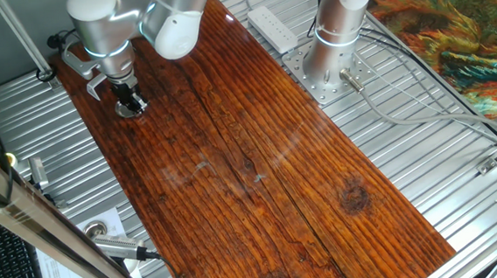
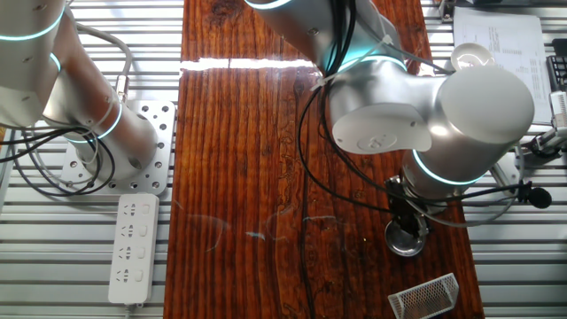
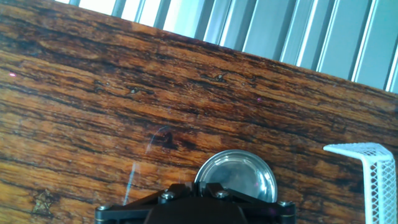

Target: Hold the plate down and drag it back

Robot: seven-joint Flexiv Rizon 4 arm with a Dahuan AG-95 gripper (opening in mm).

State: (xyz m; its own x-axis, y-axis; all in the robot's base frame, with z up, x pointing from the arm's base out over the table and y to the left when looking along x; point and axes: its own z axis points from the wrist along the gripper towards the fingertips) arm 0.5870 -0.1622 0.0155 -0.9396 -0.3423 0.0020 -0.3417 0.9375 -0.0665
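Observation:
The plate (image 1: 130,112) is a small round metal disc with a shiny rim, lying near the far left corner of the dark wooden board (image 1: 258,156). My gripper (image 1: 130,103) stands upright over it with its fingers together, tip down on the disc. In the other fixed view the plate (image 2: 407,241) shows under the gripper (image 2: 407,223), partly covered by it. From the hand view, the plate (image 3: 239,173) fills the lower middle and the gripper (image 3: 198,185) sits at its near left rim. Whether the tip presses hard cannot be told.
A white mesh holder (image 2: 425,297) lies on the board close to the plate, also in the hand view as the mesh holder (image 3: 373,171). A second arm's base (image 1: 335,54) and a power strip (image 1: 273,28) stand beside the board. The ribbed metal tabletop (image 1: 425,162) surrounds it.

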